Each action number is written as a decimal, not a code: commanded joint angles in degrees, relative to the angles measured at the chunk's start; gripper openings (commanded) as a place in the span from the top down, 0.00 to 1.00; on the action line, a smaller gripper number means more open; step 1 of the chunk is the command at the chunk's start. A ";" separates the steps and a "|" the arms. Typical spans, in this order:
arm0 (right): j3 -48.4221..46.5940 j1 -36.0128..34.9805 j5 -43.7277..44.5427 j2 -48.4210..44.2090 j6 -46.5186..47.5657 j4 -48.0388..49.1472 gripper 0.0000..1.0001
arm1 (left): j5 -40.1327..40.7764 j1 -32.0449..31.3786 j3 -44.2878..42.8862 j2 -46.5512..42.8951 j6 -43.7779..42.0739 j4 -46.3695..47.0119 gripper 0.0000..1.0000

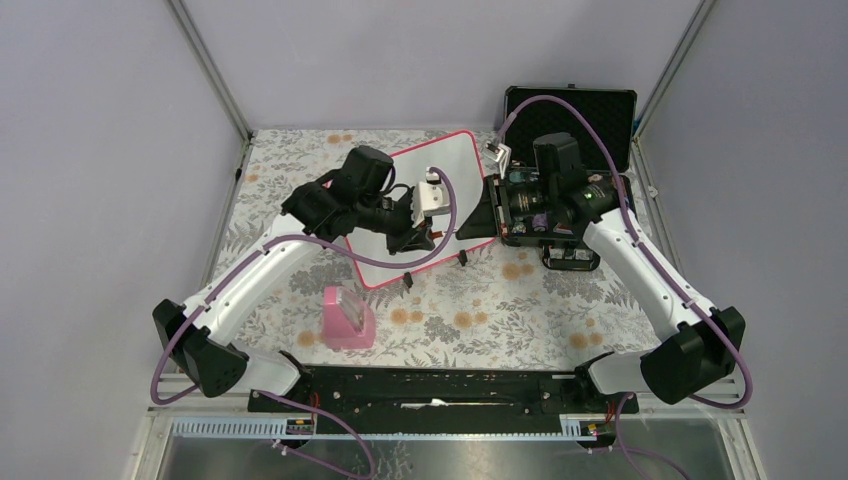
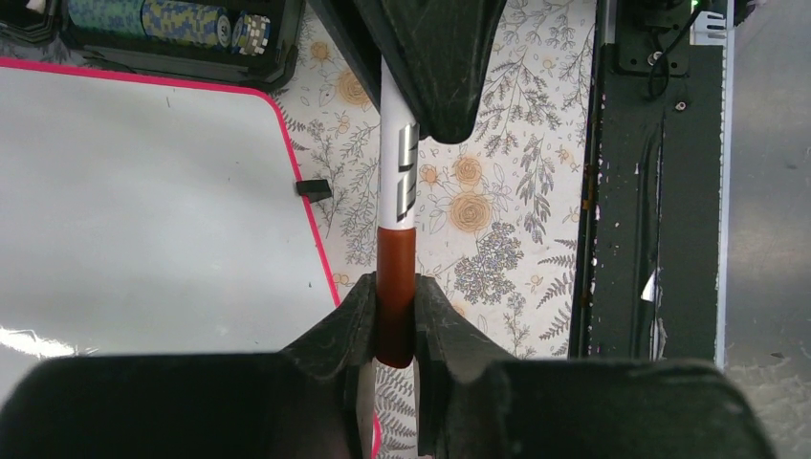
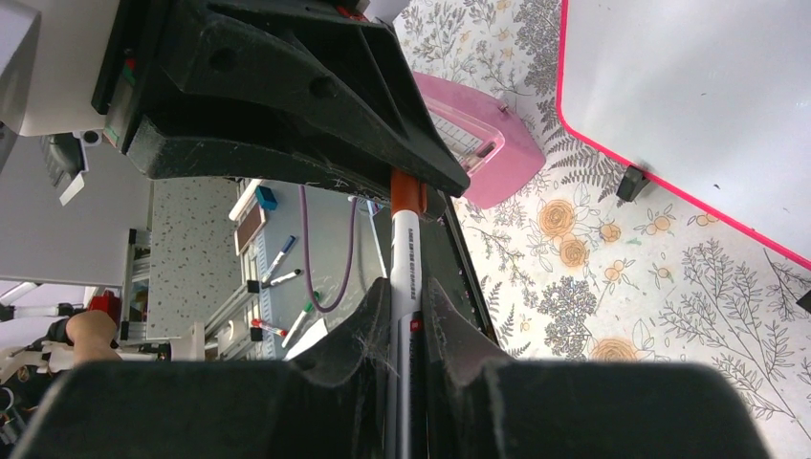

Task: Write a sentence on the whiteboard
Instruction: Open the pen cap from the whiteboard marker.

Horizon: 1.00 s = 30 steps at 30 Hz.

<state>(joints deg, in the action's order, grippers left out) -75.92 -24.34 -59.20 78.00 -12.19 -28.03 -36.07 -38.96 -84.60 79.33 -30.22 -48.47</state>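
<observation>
Rust-red cap [image 2: 396, 258] sat pinched in the left hand [image 2: 394, 308], which was closed tight on it; the right hand [image 3: 406, 304] was clamped on the marker [image 3: 404, 244] by its white barrel. A straight pull apart along the barrel should free the cap cleanly. Below and just beside both hands lay the board [image 2: 143, 191], glossy white, pink-framed, unwritten where visible.

The whiteboard [image 1: 460, 160] was white, framed pink-red; the surface [image 1: 480, 310] bore grey-and-orange florals; the marker [image 2: 397, 215] was white, rust-capped
</observation>
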 commanded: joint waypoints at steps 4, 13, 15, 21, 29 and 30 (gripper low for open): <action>-5.63 3.32 -1.21 -1.14 2.99 -3.49 1.00 | 1.17 0.02 3.68 -1.97 -1.80 1.47 1.00; -10.69 8.94 -0.41 -1.01 10.63 -13.57 1.00 | 4.12 2.06 6.19 -2.71 -4.72 -1.27 1.00; -11.66 10.88 -1.13 -1.05 11.42 -14.68 1.00 | 4.15 2.30 6.89 -2.91 -4.98 -1.58 1.00; -15.02 14.39 -1.13 -0.99 14.64 -18.27 1.00 | 4.77 2.72 7.25 -1.59 -4.94 -3.26 1.00; -15.15 16.99 3.70 -1.20 17.59 -21.16 1.00 | 1.86 2.31 7.78 -0.48 -4.76 -3.89 1.00; -15.14 17.37 4.76 -0.92 17.35 -20.87 1.00 | 1.79 0.96 8.20 0.18 -4.53 -3.85 1.00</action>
<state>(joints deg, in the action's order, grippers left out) -89.84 -8.21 -58.37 77.93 3.18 -47.44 -31.94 -36.01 -77.10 78.98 -34.57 -52.01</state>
